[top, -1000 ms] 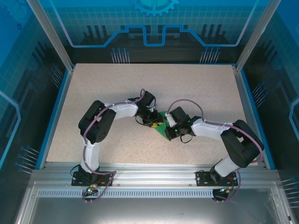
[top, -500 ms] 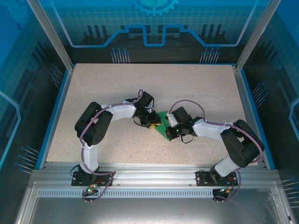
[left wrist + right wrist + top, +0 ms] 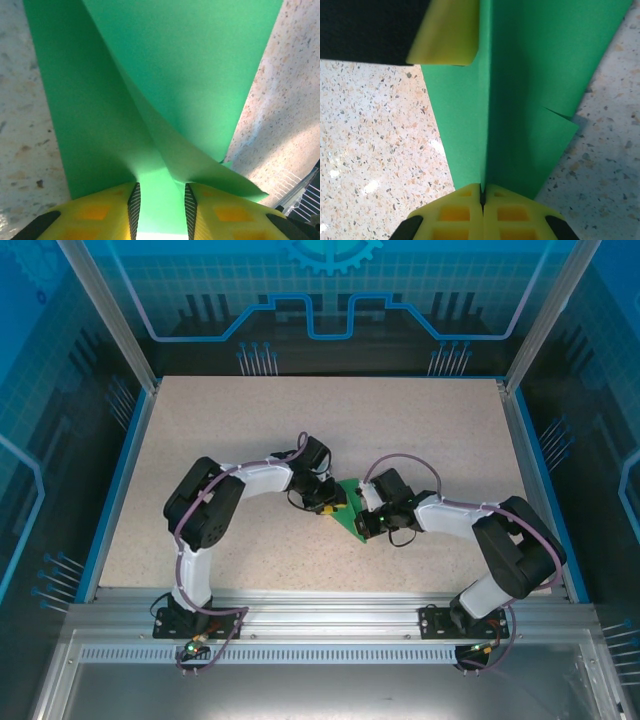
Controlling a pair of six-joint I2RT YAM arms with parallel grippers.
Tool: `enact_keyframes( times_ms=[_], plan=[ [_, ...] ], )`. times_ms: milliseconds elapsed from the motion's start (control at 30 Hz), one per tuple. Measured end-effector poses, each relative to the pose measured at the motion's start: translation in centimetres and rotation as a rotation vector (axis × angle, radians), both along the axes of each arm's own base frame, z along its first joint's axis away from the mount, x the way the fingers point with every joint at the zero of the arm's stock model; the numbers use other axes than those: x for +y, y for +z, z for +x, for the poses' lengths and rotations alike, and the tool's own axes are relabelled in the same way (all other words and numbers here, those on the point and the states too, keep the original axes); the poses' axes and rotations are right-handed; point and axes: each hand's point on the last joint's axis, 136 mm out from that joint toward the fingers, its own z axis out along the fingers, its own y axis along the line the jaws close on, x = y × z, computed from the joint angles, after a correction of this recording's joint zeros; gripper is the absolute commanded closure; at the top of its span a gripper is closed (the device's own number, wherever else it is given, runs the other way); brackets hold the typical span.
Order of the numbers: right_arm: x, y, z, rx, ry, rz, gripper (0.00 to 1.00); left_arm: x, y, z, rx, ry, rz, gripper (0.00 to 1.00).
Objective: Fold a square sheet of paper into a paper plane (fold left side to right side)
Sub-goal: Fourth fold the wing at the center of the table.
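Surface point(image 3: 400, 430) of pale speckled board spans the cell, framed by blue rails. Both arms reach inward across it from their bases at the near edge. The left arm point(image 3: 215, 505) bends in from the left and the right arm point(image 3: 510, 550) from the right, and their wrists meet near the middle.

Between those wrists, on the surface slightly nearer the front edge than the back, is the paper point(image 3: 347, 520). It is bright green and no longer a flat square, with layers lying over one another. In the left wrist view one flap lifts and curls across another toward the camera. In the right wrist view a straight crease runs down the sheet, and one layer's corner juts past another along the right side.

The right fingers point(image 3: 455, 215) are pressed together, and the crease runs straight into the seam between them, so they pinch the paper at its fold. The left fingers point(image 3: 100, 215) stand a little apart with green filling the gap between their pads. Whether they grip the paper I cannot tell. One yellow left fingertip also shows against the paper's far end in the right wrist view.
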Motion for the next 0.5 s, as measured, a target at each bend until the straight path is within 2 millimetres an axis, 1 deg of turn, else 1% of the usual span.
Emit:
enact_keyframes(
  times_ms=[167,367,500],
  plan=[
    [-0.15,0.02,0.11,0.007,-0.009,0.009,0.94,-0.23,0.03,0.16,0.002,-0.003,-0.007,0.65],
    [-0.11,0.17,0.12,0.023,-0.012,0.035,0.96,-0.28,0.05,0.22,0.0,-0.003,-0.008,0.65],
    [-0.12,-0.06,0.12,0.038,-0.012,0.047,0.94,-0.27,0.05,0.22,0.0,-0.003,-0.008,0.65]
  ],
)
